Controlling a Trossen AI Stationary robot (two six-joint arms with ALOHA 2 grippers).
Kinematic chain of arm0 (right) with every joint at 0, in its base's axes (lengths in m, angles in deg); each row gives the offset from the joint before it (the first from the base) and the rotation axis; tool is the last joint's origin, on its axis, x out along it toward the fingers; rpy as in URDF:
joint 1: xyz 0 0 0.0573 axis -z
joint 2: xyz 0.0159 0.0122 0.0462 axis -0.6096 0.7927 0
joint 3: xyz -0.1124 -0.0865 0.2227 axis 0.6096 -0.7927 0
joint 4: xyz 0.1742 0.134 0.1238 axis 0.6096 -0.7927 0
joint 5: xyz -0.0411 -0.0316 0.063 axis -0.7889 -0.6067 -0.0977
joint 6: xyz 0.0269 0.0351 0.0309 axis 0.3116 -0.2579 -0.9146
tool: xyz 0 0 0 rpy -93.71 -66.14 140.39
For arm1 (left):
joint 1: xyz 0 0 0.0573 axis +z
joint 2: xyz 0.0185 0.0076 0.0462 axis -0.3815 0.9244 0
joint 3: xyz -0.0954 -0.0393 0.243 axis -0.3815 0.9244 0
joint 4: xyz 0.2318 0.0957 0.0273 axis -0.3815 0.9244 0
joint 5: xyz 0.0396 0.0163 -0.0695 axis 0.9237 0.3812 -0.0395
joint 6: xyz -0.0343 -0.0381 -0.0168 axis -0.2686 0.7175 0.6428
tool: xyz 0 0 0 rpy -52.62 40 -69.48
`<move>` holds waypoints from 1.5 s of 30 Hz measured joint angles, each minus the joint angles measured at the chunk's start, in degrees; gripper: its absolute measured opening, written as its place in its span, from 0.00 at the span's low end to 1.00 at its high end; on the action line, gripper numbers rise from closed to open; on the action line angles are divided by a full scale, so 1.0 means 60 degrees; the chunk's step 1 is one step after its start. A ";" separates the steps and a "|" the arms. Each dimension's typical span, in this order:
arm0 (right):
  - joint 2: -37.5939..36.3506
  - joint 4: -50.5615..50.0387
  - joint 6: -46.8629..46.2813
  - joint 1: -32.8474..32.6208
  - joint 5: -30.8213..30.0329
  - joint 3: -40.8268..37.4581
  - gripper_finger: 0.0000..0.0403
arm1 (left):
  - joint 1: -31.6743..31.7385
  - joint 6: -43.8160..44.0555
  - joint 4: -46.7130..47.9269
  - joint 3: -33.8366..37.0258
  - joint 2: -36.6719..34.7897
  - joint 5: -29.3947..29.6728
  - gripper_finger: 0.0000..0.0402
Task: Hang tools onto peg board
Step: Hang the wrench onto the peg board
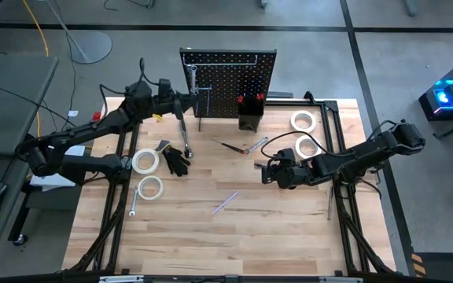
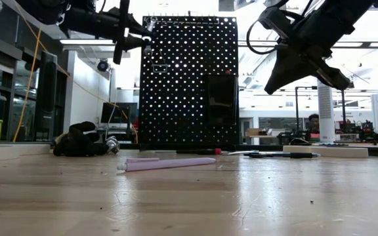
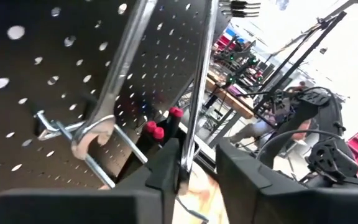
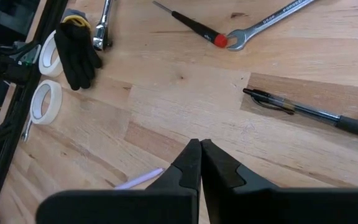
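The black peg board (image 1: 228, 82) stands upright at the table's far edge. On it a silver wrench (image 3: 120, 68) hangs with its open jaw down. Red-handled screwdrivers (image 1: 249, 100) stick up from its small black bin (image 1: 250, 119). My left gripper (image 3: 201, 171) is level at the board's left part, open, with a second slim silver wrench (image 3: 197, 93) upright between its fingers. My right gripper (image 4: 199, 147) is shut on nothing, slanting down above the table's right middle (image 1: 267, 171). My left gripper has its fingers apart on either side of the slim wrench's shaft (image 3: 188, 146). The shaft runs close along the inner face of one finger (image 3: 165, 174), and the fingers lie across it, coming level at the board. Whether the finger touches the shaft I cannot tell.
On the table lie two white tape rolls (image 1: 145, 161) (image 1: 149, 187) at the left and two (image 1: 303, 120) (image 1: 307, 146) at the right. There are also a black bundle (image 1: 177, 159), a screwdriver (image 4: 188, 25), a wrench (image 4: 272, 22), a black pen (image 4: 303, 112) and a lilac pen (image 1: 226, 202).
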 joint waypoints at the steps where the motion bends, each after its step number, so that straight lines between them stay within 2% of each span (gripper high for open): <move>1: 0.0000 0.0013 0.0003 -0.0003 0.0003 0.0000 0.00 | 0.0000 0.0002 0.0026 0.0000 -0.0016 -0.0001 0.26; 10: 0.0000 0.0022 0.0001 0.0000 0.0029 0.0000 0.00 | 0.0000 -0.0236 0.0400 -0.0002 -0.0520 -0.0326 0.46; 15: 0.0000 0.0022 0.0004 0.0000 0.0087 0.0000 0.00 | 0.0167 -0.0701 0.1285 -0.0004 -0.0865 -0.0190 0.55; 18: 0.0000 0.0021 0.0004 0.0000 0.0087 0.0000 0.00 | 0.0295 -0.0909 0.1768 -0.0004 -0.1022 0.0230 0.59; 26: 0.0000 0.0018 0.0004 0.0000 0.0087 0.0000 0.00 | 0.0566 -0.1087 0.2153 -0.0004 -0.1045 0.0279 0.62; 29: 0.0000 0.0016 0.0004 0.0000 0.0097 0.0000 0.00 | 0.0572 -0.1025 0.2300 -0.0004 -0.1081 -0.0044 0.62; 32: 0.0000 -0.0041 0.0007 0.0000 0.0175 0.0000 0.00 | 0.0506 -0.1107 0.3190 -0.0018 -0.1159 -0.0757 0.62; 36: 0.0000 -0.0217 0.0011 0.0000 0.0342 0.0000 0.00 | -0.0086 -0.1289 0.5514 -0.0018 -0.1165 -0.0954 0.62; 40: 0.0002 -0.0328 0.0011 -0.0002 0.0351 0.0000 0.00 | -0.1199 -0.1787 0.7032 -0.0018 -0.1165 -0.0791 0.62; 45: 0.0000 0.0054 0.0483 0.0000 0.0599 -0.0004 0.00 | -0.3114 -0.1907 0.7910 -0.0018 -0.1063 0.0446 0.62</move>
